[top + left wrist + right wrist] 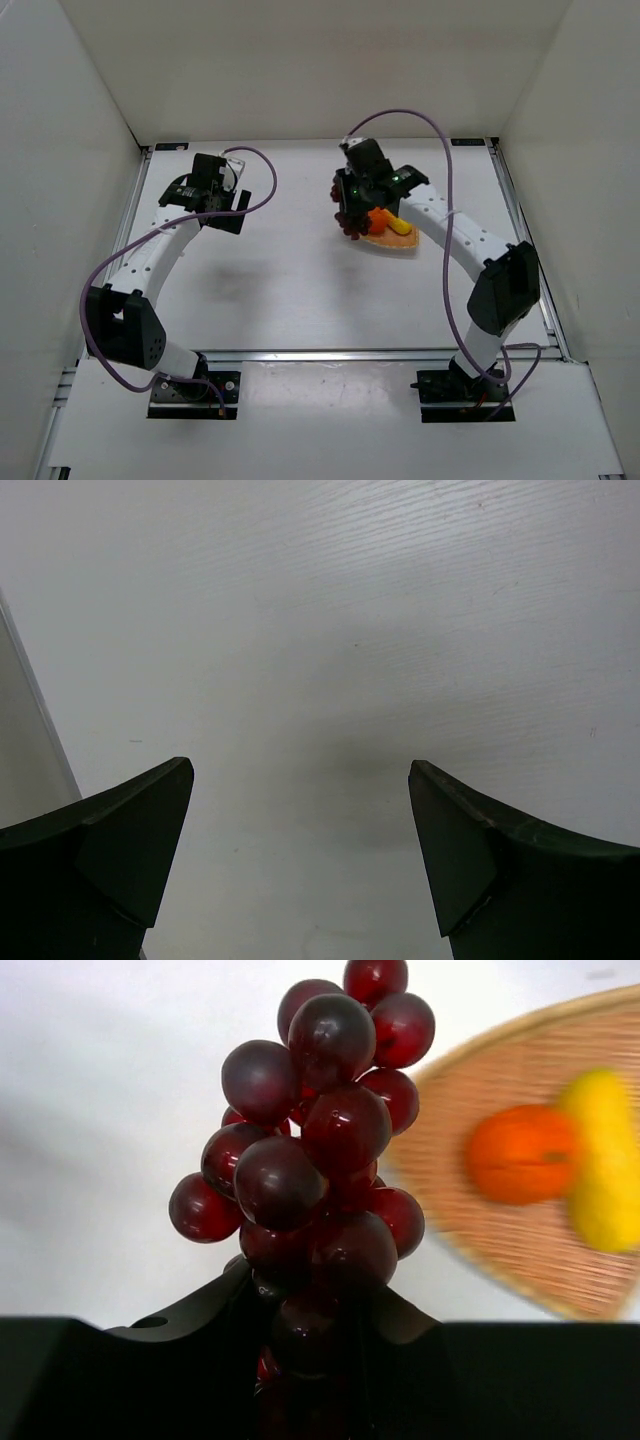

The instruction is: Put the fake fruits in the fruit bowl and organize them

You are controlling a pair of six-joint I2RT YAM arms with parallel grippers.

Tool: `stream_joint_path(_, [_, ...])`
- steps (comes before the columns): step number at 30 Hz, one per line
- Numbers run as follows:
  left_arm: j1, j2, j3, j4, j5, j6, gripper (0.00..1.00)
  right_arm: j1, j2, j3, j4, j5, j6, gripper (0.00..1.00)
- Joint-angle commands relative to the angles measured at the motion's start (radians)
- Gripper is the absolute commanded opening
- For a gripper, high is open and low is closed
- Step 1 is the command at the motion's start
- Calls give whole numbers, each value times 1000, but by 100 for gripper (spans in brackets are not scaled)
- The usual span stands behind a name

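Observation:
My right gripper (312,1305) is shut on the dark purple-red grape bunch (310,1150) and holds it above the table, just left of the fruit bowl (520,1230). The tan woven bowl holds the round orange (520,1153) and the yellow fruit (605,1175). In the top view the right gripper (352,205) and the grapes (348,222) sit at the left edge of the bowl (408,243), with the orange (379,219) and the yellow fruit (398,226) inside. My left gripper (300,780) is open and empty over bare table at the far left (215,190).
White walls enclose the table on the left, back and right. A metal rail runs along the table's left edge (30,680). The right arm's purple cable (440,180) arcs above the bowl.

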Motion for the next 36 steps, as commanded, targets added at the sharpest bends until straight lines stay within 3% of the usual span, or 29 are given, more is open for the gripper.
stream_joint_path(1, [7,-20,19,-4,26,-14,100,-82,58,19,-20,77,-53,24])
stream_joint_path(8, [7,-20,28,-14,26,-14,100,-155,210,124,-44,77,-86,24])
stream_joint_path(10, [7,-20,28,-14,26,-14,100,-155,239,125,-44,88,-86,28])
stream_joint_path(11, [7,-20,28,-14,17,-14,100,-155,239,125,-53,88,-86,33])
stream_joint_path(13, [7,-20,19,-14,16,-14,100,-155,248,112,-53,88,-86,53])
stream_joint_path(15, [7,-20,19,-14,16,-14,100,-155,248,100,-53,88,-86,60])
stream_joint_path(19, [7,-11,19,-14,16,-14,100,-155,221,79,-53,99,-86,86])
stream_joint_path(20, [7,0,19,-14,16,-14,100,-155,221,79,-53,99,-86,88])
stream_joint_path(25, [7,0,28,-23,16,-14,100,-155,126,101,-85,134,-86,100])
stream_joint_path(31, [18,-34,16,-23,-27,-4,100,-205,-107,89,-149,198,-27,100])
stream_joint_path(34, [50,-69,-23,-23,-48,-23,100,-343,-265,-70,-194,168,51,100])
stream_joint_path(36, [87,-92,-69,-23,-48,-46,100,-510,-389,-266,-194,65,97,100])
